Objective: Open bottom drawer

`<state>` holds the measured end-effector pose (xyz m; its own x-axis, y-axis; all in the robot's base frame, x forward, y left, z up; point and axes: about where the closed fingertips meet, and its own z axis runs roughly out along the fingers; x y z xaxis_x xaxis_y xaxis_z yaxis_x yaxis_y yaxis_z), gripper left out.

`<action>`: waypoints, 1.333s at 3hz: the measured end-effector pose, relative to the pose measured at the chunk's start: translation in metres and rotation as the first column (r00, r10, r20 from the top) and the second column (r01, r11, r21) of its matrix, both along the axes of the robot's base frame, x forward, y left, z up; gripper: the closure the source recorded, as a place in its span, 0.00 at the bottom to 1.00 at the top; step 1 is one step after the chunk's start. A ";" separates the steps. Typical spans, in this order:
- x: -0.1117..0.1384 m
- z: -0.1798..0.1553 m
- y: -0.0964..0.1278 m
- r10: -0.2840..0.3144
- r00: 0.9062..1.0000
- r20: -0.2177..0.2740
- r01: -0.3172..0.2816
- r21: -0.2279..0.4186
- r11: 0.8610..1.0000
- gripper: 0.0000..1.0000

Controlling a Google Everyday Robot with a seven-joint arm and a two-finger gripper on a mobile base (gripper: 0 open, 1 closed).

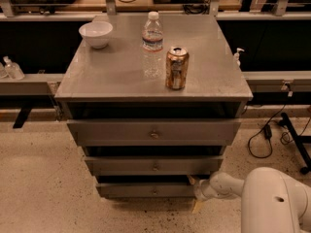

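Note:
A grey metal cabinet (121, 76) stands in the middle with three drawers, each with a small brass knob. The bottom drawer (146, 190) is the narrowest front, lowest down, with a dark gap above it; its knob (155, 191) faces me. My white arm comes in from the lower right. My gripper (197, 193) is at the right end of the bottom drawer's front, pressed against its corner. One pale fingertip (196, 207) points down toward the floor.
On the cabinet top stand a white bowl (95, 34), a clear water bottle (152, 45) and a brown soda can (177, 68). Black cables (265, 137) and a stand leg lie on the floor at right. Speckled floor spreads to the left.

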<state>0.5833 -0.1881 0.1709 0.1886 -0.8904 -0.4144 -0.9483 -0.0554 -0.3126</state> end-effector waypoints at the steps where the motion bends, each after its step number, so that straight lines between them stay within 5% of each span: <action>1: -0.004 -0.007 0.002 -0.018 0.999 -0.039 0.018 0.007 1.000 0.17; 3: -0.028 -0.006 0.000 -0.044 0.994 -0.105 0.042 -0.026 0.999 0.63; 4: -0.032 -0.001 0.001 -0.042 0.994 -0.105 0.039 -0.029 0.999 0.68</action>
<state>0.5515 -0.1874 0.1701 0.1088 -0.9075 -0.4057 -0.9776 -0.0237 -0.2091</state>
